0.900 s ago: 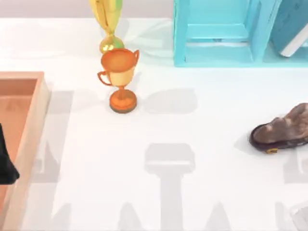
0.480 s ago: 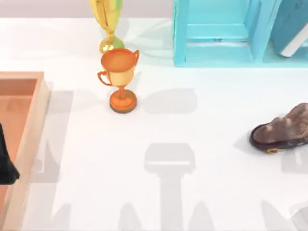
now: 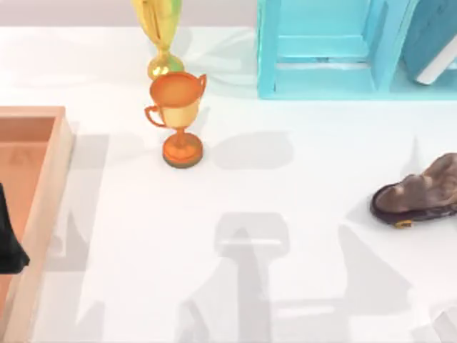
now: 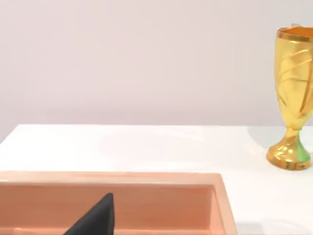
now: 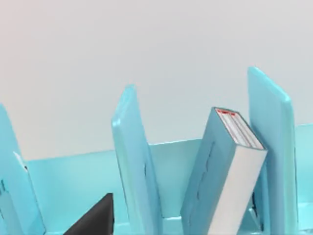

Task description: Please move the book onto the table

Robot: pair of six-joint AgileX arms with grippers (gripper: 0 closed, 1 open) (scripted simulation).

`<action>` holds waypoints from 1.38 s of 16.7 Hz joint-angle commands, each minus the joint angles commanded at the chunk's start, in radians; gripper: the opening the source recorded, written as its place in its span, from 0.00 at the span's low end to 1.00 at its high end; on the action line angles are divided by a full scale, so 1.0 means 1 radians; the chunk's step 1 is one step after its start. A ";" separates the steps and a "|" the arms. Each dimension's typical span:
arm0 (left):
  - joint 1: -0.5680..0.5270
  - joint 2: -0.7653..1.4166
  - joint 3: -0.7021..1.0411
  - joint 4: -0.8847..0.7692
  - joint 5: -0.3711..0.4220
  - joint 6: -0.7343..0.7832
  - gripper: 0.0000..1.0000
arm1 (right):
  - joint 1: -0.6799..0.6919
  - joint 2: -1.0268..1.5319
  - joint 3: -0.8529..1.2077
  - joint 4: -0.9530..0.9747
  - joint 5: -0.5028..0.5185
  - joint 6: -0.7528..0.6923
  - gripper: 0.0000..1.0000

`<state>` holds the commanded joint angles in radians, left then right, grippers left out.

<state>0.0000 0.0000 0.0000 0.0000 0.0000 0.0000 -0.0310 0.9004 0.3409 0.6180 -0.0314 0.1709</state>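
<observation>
Arm shadows have spread across the lower-right worktop since earlier; objects unmoved. Book leans in shelf unit, upper right, ungrasped. My tools' state: can't tell. All remains.

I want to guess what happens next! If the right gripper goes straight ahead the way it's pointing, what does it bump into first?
Probably the shelf with its upright dividers, or the book leaning in it. Both lie straight ahead in the right wrist view, though depth is hard to judge.

no readable text or numbers, red strip atop book illegible
</observation>
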 joint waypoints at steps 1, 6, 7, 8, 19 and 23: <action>0.000 0.000 0.000 0.000 0.000 0.000 1.00 | -0.002 0.117 0.041 0.071 -0.004 0.020 1.00; 0.000 0.000 0.000 0.000 0.000 0.000 1.00 | -0.012 0.691 0.237 0.411 -0.021 0.117 1.00; 0.000 0.000 0.000 0.000 0.000 0.000 1.00 | -0.015 0.795 0.271 0.472 -0.024 0.135 1.00; 0.000 0.000 0.000 0.000 0.000 0.000 1.00 | -0.018 0.892 0.303 0.530 -0.027 0.152 1.00; 0.000 0.000 0.000 0.000 0.000 0.000 1.00 | -0.044 1.323 0.439 0.805 -0.041 0.234 1.00; 0.000 0.000 0.000 0.000 0.000 0.000 1.00 | -0.036 1.313 0.445 0.788 -0.037 0.233 1.00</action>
<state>0.0000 0.0000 0.0000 0.0000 0.0000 0.0000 -0.0675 2.2137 0.7856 1.4058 -0.0686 0.4042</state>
